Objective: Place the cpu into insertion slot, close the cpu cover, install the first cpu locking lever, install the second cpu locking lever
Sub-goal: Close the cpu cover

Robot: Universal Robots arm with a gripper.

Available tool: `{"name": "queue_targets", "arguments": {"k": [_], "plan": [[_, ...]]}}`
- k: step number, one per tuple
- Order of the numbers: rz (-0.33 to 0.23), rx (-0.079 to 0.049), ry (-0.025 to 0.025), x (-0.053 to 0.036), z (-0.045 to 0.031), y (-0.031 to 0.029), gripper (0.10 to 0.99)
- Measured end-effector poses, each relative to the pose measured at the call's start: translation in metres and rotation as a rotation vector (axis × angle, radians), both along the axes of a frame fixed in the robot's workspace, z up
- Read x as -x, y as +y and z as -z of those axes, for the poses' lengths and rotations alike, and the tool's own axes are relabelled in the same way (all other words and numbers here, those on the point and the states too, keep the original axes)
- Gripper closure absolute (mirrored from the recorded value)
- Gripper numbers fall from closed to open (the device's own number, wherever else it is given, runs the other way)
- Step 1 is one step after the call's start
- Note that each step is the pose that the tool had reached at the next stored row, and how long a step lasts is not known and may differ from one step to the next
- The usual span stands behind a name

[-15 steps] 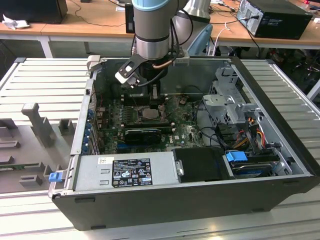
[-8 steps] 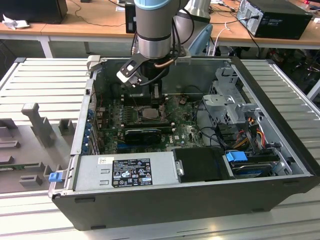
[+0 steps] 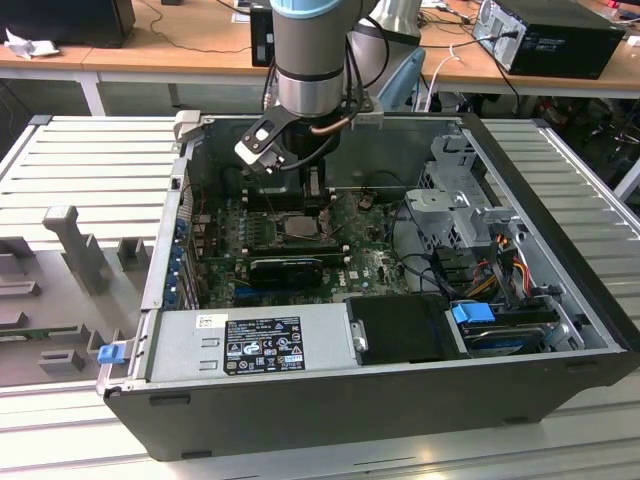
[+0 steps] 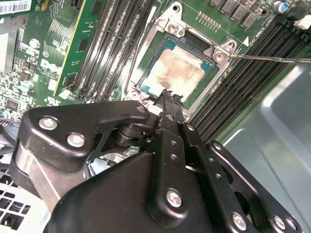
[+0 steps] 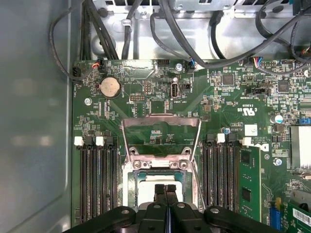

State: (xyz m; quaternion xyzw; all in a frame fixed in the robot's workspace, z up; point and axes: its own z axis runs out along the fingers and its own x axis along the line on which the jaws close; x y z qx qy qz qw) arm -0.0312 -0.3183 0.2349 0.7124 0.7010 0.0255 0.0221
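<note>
The cpu, a pale square chip, lies flat in the insertion slot on the green motherboard. My gripper is shut with nothing between its fingers, its tips resting at the chip's near edge. In the first wrist view the same fingertips stand over the cpu. Beyond the slot, the cpu cover is swung open, its window showing board through it. A thin metal locking lever sticks out free beside the slot. In the exterior view the gripper hangs just above the slot.
Black memory slots flank the slot on both sides. Cables run along the case wall beyond the board. The open computer case holds a power supply and drive bays around the motherboard.
</note>
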Motion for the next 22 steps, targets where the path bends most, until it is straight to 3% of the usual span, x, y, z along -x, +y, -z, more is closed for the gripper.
{"name": "queue_targets", "arguments": {"k": [7, 22], "plan": [[0.000, 0.005, -0.0001, 0.0000, -0.0081, 0.0024, 0.980], [0.000, 0.005, -0.0001, -0.0076, -0.0096, 0.0027, 0.980]]}}
